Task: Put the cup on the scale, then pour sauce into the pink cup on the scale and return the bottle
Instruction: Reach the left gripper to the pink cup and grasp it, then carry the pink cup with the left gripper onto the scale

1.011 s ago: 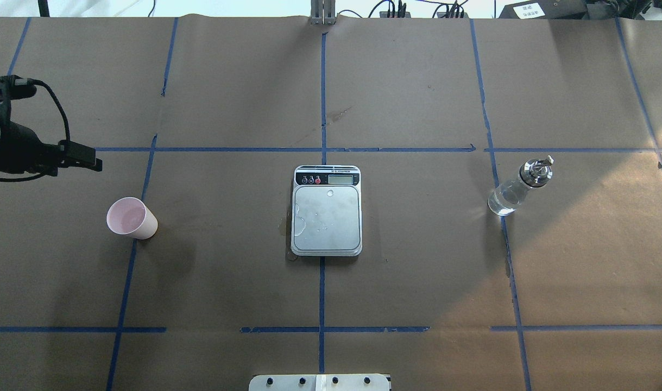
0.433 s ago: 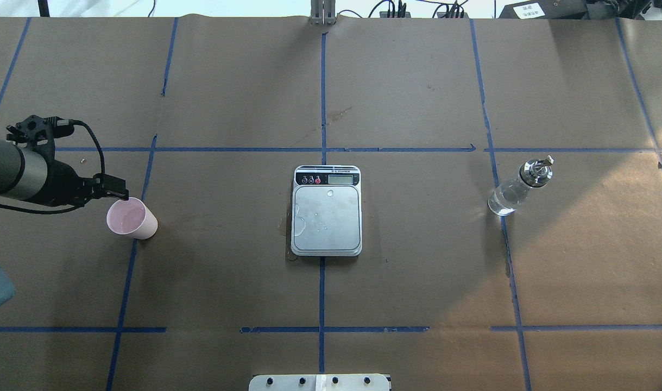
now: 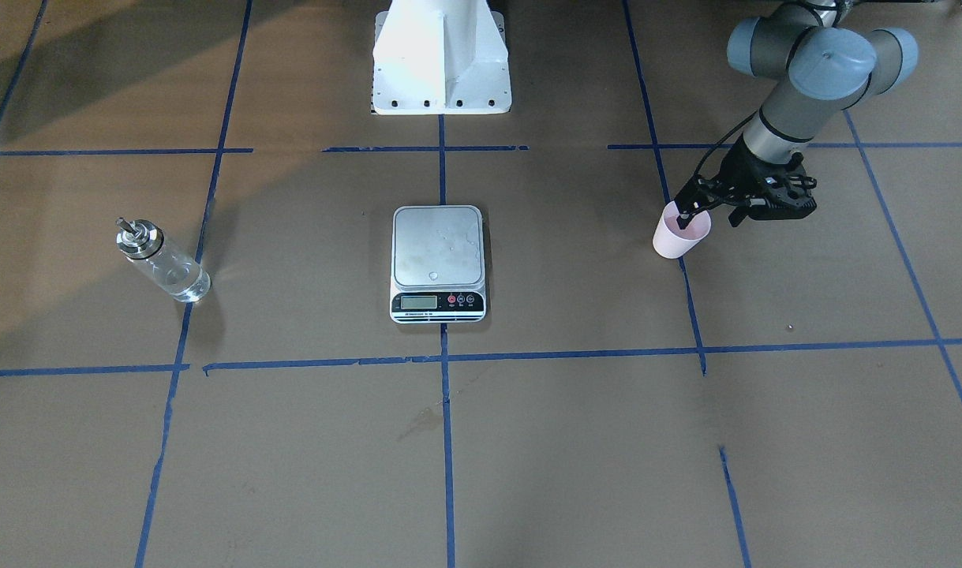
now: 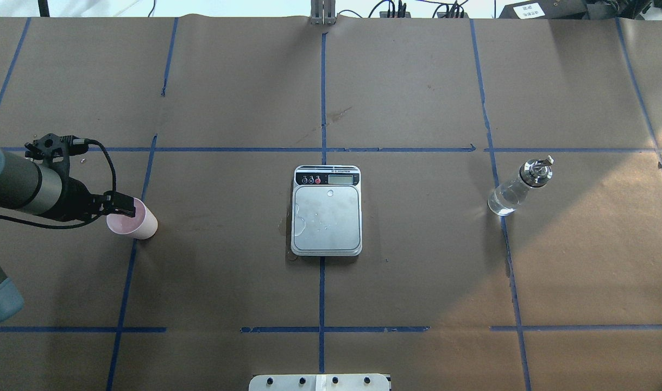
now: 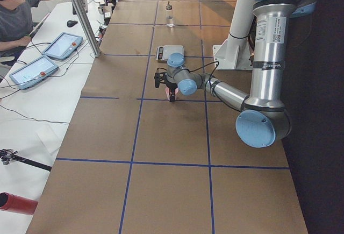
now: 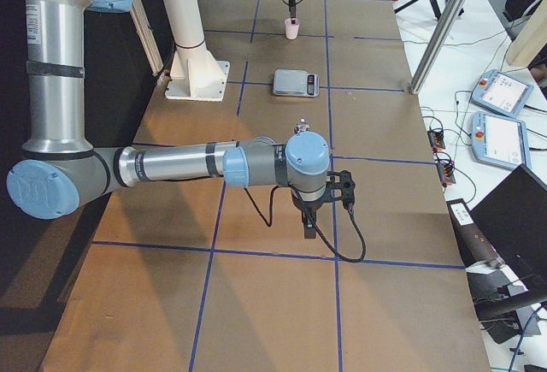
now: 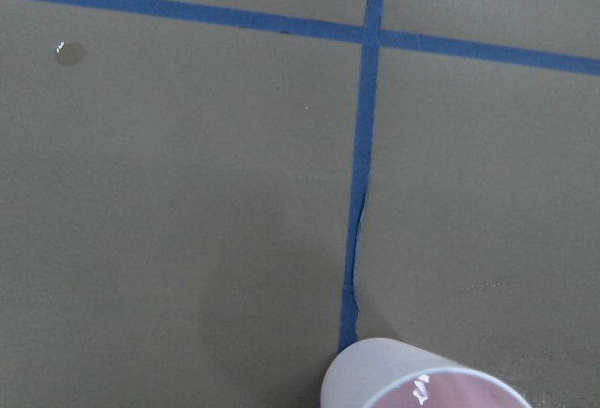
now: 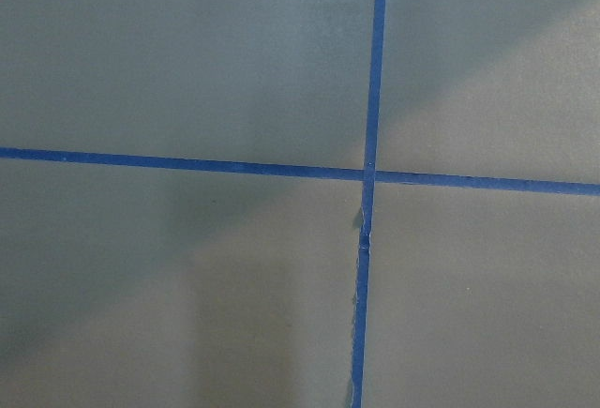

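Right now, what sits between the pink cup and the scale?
Nothing: in the overhead view only bare brown paper stretches from the cup to the scale.

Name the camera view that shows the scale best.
Exterior front-facing: the scale sits near centre, unobstructed, with its display upright. Overhead shows it just as large, display inverted. Both side views show it small and far. The wrist views miss it.

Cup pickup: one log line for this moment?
phase: pre-grasp | left tool: open at cup rim | cup: on table | scale: no cup | bottle: untouched
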Tool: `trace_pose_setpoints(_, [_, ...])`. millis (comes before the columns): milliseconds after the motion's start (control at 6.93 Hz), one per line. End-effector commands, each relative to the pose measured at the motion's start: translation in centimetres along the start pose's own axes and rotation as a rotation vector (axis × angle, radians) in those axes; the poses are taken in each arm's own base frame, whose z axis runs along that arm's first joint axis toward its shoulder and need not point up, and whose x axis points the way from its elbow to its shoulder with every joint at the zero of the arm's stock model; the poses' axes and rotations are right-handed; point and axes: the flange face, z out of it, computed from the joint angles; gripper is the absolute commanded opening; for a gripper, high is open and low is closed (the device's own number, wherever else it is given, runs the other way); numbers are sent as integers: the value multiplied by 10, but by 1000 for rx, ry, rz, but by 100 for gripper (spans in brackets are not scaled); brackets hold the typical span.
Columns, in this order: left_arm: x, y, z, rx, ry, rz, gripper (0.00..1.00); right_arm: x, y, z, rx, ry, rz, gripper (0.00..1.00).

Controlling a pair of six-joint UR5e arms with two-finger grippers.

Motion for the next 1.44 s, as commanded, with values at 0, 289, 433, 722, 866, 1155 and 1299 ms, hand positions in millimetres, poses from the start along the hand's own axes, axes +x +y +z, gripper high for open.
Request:
trace_pose_setpoints(0, [-2,6,4,-15,-7,1,65,-3,-1,-2,6,-9,14,100])
trace_pose_setpoints(289, [-4,5,5,-14,-11,-1,0,-3,0,-2,5,-11,15,100])
trace_pose_setpoints(433, [-3,5,4,-13,-10,-2,0,-3,-1,-1,3,-11,15,100])
trace_pose_setpoints(722, [3,1,-20,-5,31,-4,0,-4,-4,-2,3,-10,15,100])
trace_pose_setpoints(866, [-3,-16,-38,32,37,-27,0,-3,-5,-1,1,-9,18,100])
trace_pose_setpoints(1155, [15,-16,-71,42,32,-44,0,-4,-6,-2,1,-9,18,100])
trace_pose_setpoints(1299, [74,-35,-93,44,29,-50,0,-3,-5,-1,0,-11,19,100])
